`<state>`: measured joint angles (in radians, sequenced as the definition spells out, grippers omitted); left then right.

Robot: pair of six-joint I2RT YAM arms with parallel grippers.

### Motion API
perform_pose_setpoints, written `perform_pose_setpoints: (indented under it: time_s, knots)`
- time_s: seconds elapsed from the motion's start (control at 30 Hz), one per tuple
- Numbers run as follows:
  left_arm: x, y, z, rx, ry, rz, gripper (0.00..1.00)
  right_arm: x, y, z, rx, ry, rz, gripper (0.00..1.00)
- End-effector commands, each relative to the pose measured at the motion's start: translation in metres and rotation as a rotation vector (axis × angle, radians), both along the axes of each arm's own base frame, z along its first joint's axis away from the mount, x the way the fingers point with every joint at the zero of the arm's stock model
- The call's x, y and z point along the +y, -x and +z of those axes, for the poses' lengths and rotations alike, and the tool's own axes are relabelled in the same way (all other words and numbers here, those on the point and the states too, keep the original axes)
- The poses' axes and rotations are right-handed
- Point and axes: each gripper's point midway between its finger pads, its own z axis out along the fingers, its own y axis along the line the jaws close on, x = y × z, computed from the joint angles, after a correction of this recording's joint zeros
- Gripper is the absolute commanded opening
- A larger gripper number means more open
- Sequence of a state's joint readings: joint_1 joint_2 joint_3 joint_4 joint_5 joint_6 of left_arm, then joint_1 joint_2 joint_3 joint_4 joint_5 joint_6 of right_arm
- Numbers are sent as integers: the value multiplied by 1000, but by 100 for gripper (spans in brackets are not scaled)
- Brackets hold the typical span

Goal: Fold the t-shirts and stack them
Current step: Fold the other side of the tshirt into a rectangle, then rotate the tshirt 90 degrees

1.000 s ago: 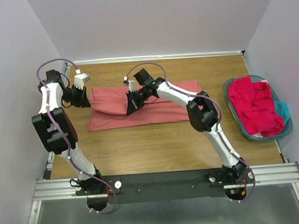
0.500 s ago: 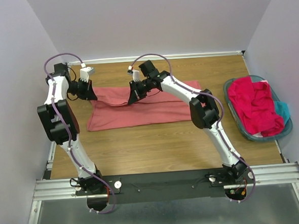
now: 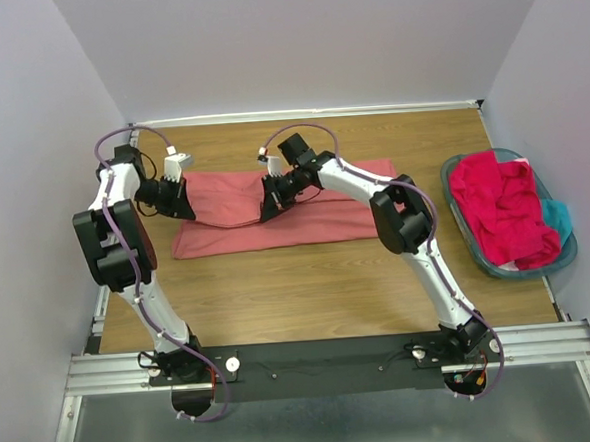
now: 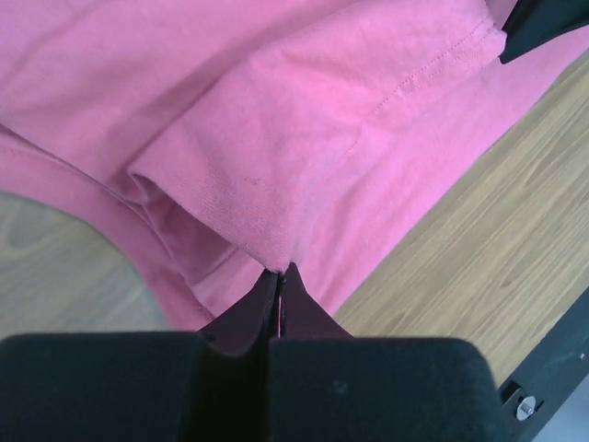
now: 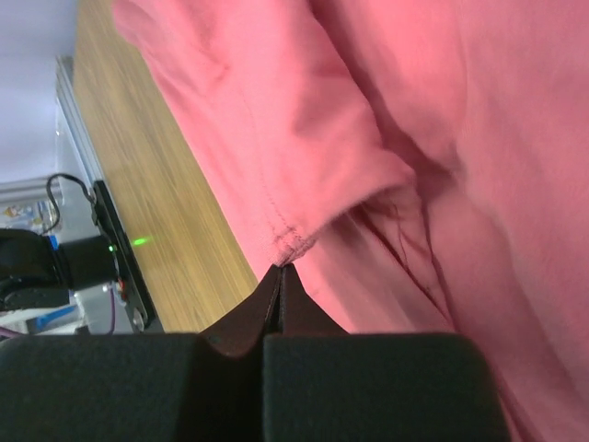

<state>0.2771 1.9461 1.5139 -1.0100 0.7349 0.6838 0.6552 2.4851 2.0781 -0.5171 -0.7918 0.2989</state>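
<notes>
A salmon-pink t-shirt [image 3: 315,218] lies spread across the far middle of the wooden table. My left gripper [image 3: 182,209] is shut on a fold of its left part; the pinched cloth [image 4: 267,230] rises from the closed tips of that gripper [image 4: 280,273]. Over the shirt's upper middle, my right gripper [image 3: 267,214] is shut on a hemmed edge [image 5: 293,241], seen pinched at the tips of the same gripper [image 5: 281,269]. A strip of cloth hangs between the two grippers. A magenta-red t-shirt [image 3: 500,208] and a teal one [image 3: 558,216] lie heaped at the right.
The round teal plastic basket [image 3: 462,219] that holds the heaped shirts stands at the table's right edge. Grey walls close in at the left, far and right sides. The arms' mounting rail [image 3: 333,357] runs along the near edge.
Both grippers, still holding the pink shirt's edge, first moved toward the far side, then came down and nearer, laying the lifted cloth lower over the shirt.
</notes>
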Motion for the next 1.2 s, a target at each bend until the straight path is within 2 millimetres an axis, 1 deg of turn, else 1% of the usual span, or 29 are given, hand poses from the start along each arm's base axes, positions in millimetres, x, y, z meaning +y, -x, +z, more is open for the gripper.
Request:
perform_pose_setpoints:
  time_s: [0.0, 0.03, 0.1, 0.13, 0.17, 0.23, 0.27, 0.3, 0.33, 0.37, 0.4, 0.43, 0.47, 0.5, 0.6, 0.63, 0.67, 0.7, 0.73, 0.8, 0.83, 0.87, 0.9, 0.93, 0.97, 1.0, 1.03, 1.13, 1.17]
  knots:
    - [7, 12, 3, -4, -57, -6, 0, -5, 14, 11, 22, -21, 25, 1]
    - [6, 16, 2, 6, -61, -6, 0, -7, 16, 12, 23, -22, 29, 1]
    - [7, 19, 1, 14, -63, -1, 0, -10, 21, 5, 39, -9, 31, 1]
    - [7, 21, -1, 18, -68, -3, 0, -11, 23, 5, 39, -8, 35, 1]
    - [7, 25, -3, 29, -70, 1, 0, -11, 24, 4, 40, -8, 37, 1]
    - [9, 26, -11, 36, -84, 12, 0, -13, 24, 0, 47, 0, 36, 1]
    - [11, 26, -13, 40, -93, 20, 1, -13, 25, 0, 49, -1, 37, 1]
    - [12, 26, -15, 41, -99, 23, 6, -13, 25, -1, 53, -1, 38, 3]
    - [13, 26, -16, 45, -102, 24, 11, -12, 26, 0, 59, -8, 43, 10]
    - [12, 26, -17, 45, -101, 22, 21, -12, 26, 1, 62, -9, 45, 30]
    - [12, 26, -16, 39, -100, 18, 26, -12, 27, 6, 55, -15, 46, 40]
    - [12, 25, -14, 33, -99, 16, 37, -13, 26, 9, 35, -15, 48, 47]
    - [12, 22, -7, 12, -99, 11, 43, -16, 27, 11, 30, -11, 47, 52]
    - [11, 23, -2, 0, -99, 0, 43, -19, 23, 25, -5, -24, 46, 55]
    - [11, 15, 19, -66, -104, 2, 43, -32, 18, 40, -26, -38, 28, 57]
    - [9, 15, 23, -77, -103, 0, 43, -43, 8, 52, -48, -46, 3, 56]
    - [4, 16, 26, -90, -110, -10, 42, -51, 2, 54, -55, -43, -14, 56]
    - [1, 15, 26, -100, -114, -18, 40, -67, -10, 53, -58, -33, -49, 56]
    - [-8, 20, 25, -95, -112, -24, 38, -78, -17, 55, -84, -8, -71, 55]
    - [-14, 18, 23, -115, -114, -26, 35, -99, -31, 51, -119, 43, -107, 51]
    - [-16, 18, 19, -112, -118, -20, 34, -122, -44, 43, -168, 120, -142, 49]
    - [-19, 17, 16, -111, -121, -14, 31, -132, -49, 38, -191, 165, -158, 46]
    - [-25, 15, 10, -105, -118, 2, 29, -152, -61, 28, -246, 248, -181, 43]
    - [-27, 13, 6, -103, -123, 13, 27, -163, -61, 21, -242, 296, -198, 41]
    - [-28, 9, 0, -101, -140, 36, 24, -173, -64, 17, -274, 338, -187, 38]
    - [-25, 7, -4, -95, -152, 53, 23, -182, -65, 12, -290, 375, -187, 38]
    - [-27, 6, -11, -83, -183, 53, 21, -198, -67, 1, -313, 449, -187, 37]
    - [-27, 1, -22, -61, -210, 88, 18, -223, -71, -14, -349, 552, -184, 35]
    - [-24, 0, -30, -43, -226, 98, 16, -229, -69, -20, -344, 575, -180, 35]
